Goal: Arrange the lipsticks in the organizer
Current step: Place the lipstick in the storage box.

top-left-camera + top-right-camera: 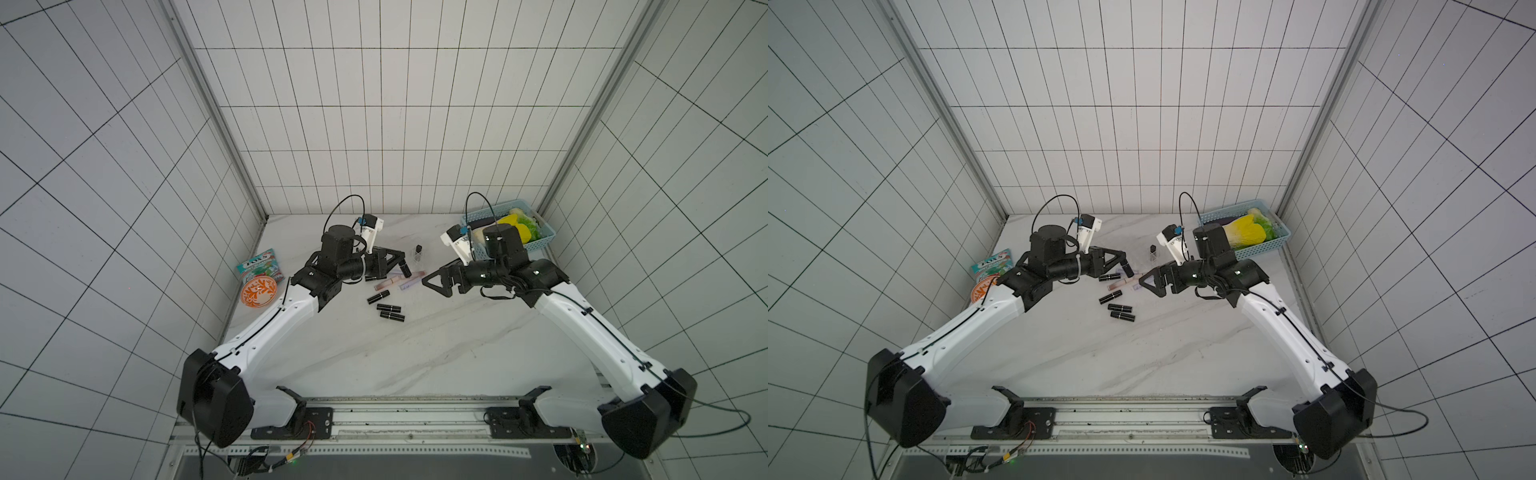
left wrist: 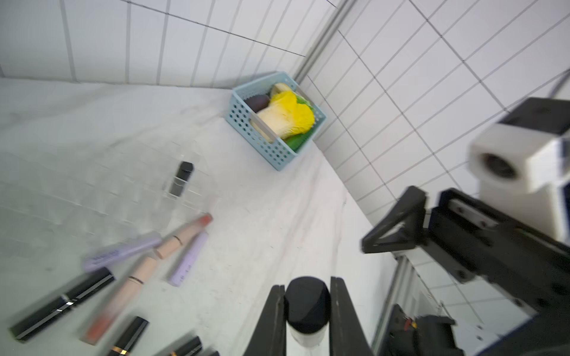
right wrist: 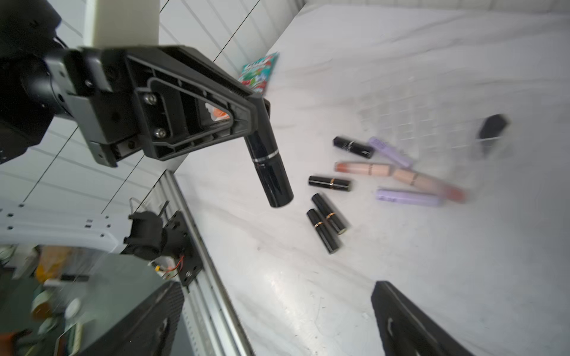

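Observation:
My left gripper (image 1: pixel 401 259) is shut on a glossy black lipstick (image 1: pixel 406 270), which hangs tilted above the table; its dark end sits between the fingers (image 2: pixel 277 311) in the left wrist view. The clear organizer (image 1: pixel 418 259) stands just beyond, with one black lipstick (image 2: pixel 182 178) upright in a compartment. Loose lipsticks lie on the marble beside it: several black ones (image 1: pixel 389 308), two pink ones (image 3: pixel 364 168) and lilac ones (image 3: pixel 408 197). My right gripper (image 1: pixel 430 284) hovers open and empty, to the right of the pile.
A light blue perforated basket (image 1: pixel 536 245) with toy vegetables stands at the back right corner. A snack packet (image 1: pixel 259 266) and an orange patterned bowl (image 1: pixel 258 293) lie by the left wall. The metal rail (image 1: pixel 407 415) runs along the table's front.

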Controlling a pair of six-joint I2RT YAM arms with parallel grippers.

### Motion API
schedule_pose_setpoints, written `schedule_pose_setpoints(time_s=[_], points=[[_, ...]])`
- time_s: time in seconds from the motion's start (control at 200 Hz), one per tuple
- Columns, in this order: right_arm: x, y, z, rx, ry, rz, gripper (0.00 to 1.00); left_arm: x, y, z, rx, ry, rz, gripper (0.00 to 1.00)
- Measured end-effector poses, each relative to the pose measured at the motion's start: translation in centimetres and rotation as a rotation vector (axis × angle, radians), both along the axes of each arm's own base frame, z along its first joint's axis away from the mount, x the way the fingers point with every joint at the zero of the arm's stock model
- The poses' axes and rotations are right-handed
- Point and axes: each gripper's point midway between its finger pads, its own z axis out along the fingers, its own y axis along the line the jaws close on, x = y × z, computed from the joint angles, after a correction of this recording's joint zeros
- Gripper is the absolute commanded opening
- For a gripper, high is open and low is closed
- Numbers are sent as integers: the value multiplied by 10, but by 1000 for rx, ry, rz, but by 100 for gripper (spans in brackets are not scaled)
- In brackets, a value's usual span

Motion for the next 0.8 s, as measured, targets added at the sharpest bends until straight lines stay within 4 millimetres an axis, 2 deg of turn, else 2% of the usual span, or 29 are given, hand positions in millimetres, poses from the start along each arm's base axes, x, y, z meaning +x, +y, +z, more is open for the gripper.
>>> schedule_pose_setpoints(time_s=[0.085,0.155,0.32,0.42,0.625,0.8], points=[[10,-20,6,-3,-47,-102,99,28,-3,-14,71,-40,67,9],[18,-28,4,-13,-61,-154,99,48,-7,-27,124,-76,111,9],[29,-36,-17,-53,-46,-219,99,91,-18,-49,206,-166,183,9],[32,-37,-21,-59,-46,-234,99,114,-21,-57,244,-220,220,9],[36,-37,-21,-44,-68,-247,100,149,-29,-61,286,-313,261,9],[39,-40,-28,-55,-65,-263,100,165,-36,-71,301,-337,267,9]])
